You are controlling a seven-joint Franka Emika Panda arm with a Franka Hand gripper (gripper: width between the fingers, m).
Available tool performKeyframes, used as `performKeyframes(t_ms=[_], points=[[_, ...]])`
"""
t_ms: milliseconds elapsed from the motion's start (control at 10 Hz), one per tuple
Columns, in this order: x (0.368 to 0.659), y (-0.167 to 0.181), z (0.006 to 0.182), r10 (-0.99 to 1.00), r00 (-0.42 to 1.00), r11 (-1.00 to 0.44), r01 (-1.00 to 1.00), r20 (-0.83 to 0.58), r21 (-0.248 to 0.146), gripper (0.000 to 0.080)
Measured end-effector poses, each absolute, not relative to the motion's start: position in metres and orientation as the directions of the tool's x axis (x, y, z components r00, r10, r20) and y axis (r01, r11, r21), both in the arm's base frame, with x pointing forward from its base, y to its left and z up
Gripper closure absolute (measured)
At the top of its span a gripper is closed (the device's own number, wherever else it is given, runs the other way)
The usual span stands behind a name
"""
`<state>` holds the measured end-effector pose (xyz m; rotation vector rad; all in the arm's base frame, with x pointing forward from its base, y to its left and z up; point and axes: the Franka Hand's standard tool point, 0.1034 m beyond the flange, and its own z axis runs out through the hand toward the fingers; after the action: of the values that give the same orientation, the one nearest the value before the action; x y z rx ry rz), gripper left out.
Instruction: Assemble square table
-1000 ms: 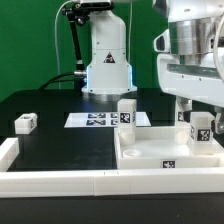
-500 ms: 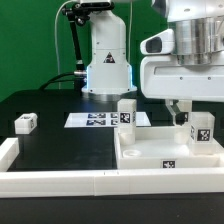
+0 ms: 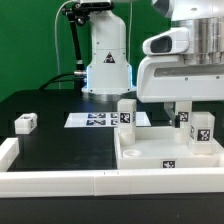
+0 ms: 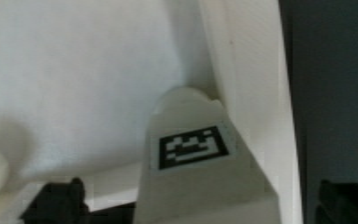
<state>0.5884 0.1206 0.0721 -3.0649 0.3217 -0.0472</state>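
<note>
The square table's white slab point(image 3: 165, 160) lies at the front of the exterior view's right, its raised rim point(image 4: 247, 90) also showing in the wrist view. Three white tagged legs stand upright on it: one point(image 3: 127, 112) at its back corner on the exterior view's left, two point(image 3: 201, 128) toward the right. A fourth leg point(image 3: 25, 122) lies loose on the black table at the left. My gripper point(image 3: 187, 116) hangs just over the right-hand leg, open. In the wrist view that leg point(image 4: 197, 150) stands between my dark fingertips point(image 4: 59, 200), my gripper point(image 4: 202, 205) untouching.
The marker board point(image 3: 98, 119) lies flat behind the slab, in front of the arm's white base point(image 3: 107, 60). A long low white barrier wall point(image 3: 60, 181) runs along the front edge and turns up the left side point(image 3: 8, 150).
My hand has turned above the right-hand leg. The jaws have stayed open. No part has moved.
</note>
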Motion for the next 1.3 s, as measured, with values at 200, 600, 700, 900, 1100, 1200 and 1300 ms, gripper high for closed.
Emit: performKeyframes(t_ms=[200,600,700,900,1100,1200,1300], points=[[0.5886,0.1194,0.0718,-0.02,0.999,-0.999,-0.018,0.029,-0.043,0.015],[0.5887,0.1192,0.0716,0.034,0.999,-0.999,0.035,0.032,-0.039,0.034],[0.5887,0.1192,0.0716,0.034,0.999,-0.999,0.035,0.032,-0.039,0.034],[0.5887,0.1191,0.0715,0.004,1.0,-0.999,0.005,0.03,-0.04,0.0511],[0.5886,0.1195,0.0714,-0.072,0.997,-0.997,-0.071,0.027,-0.044,0.0511],[0.5884,0.1198,0.0713,-0.153,0.988,-0.987,-0.152,0.023,-0.046,0.0511],[0.588,0.1204,0.0711,-0.244,0.97,-0.969,-0.243,0.019,-0.049,0.0511]])
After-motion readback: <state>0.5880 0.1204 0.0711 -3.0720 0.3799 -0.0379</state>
